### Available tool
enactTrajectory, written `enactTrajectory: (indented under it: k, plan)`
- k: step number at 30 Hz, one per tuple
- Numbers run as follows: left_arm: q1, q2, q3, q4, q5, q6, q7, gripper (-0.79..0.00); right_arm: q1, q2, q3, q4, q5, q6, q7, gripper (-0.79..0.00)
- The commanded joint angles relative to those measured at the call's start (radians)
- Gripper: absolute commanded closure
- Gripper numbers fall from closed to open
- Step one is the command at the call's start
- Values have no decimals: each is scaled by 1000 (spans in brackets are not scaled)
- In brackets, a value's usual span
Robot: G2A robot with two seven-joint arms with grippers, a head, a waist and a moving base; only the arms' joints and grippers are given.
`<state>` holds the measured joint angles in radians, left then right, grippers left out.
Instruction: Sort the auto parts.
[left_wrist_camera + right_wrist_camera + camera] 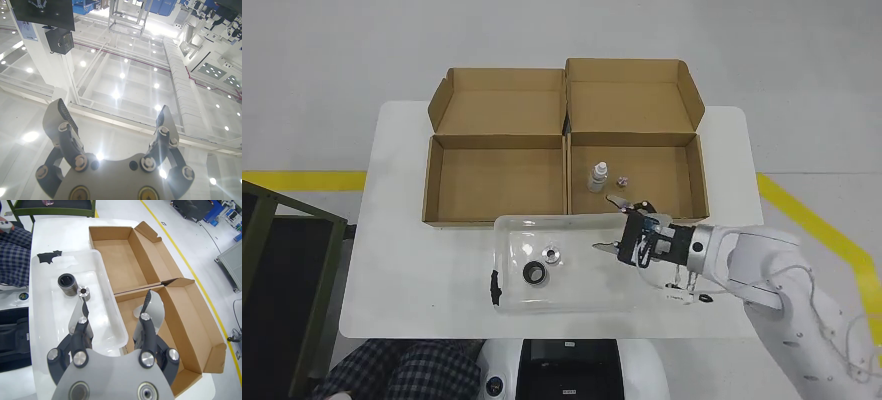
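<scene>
Sorting under way at the clear tray [582, 285]
My right gripper [116, 298] moves spread wide over the tray's rim beside the cardboard box [189, 321]. Inside the tray, a bearing [67, 284] stands just beside a steel collet [84, 293]. My left gripper [112, 103] is also spread.

Bright overhead light; ceiling lamps [122, 75] flare starbursts; soft shadows inside cardboard boxes [497, 185].
</scene>
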<state>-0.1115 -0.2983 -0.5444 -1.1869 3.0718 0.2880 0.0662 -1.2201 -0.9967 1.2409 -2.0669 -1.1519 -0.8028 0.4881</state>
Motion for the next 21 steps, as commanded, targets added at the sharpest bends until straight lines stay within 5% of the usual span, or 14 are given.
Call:
enactTrajectory:
  k: [1,21]
  plan:
    - [0,0,0,0,0,0,0,-785,5,-2,-27,3,-11,-8,-4,-514]
    - [0,0,0,0,0,0,0,-785,136,-45,-286,197,-146,1,-56,-508]
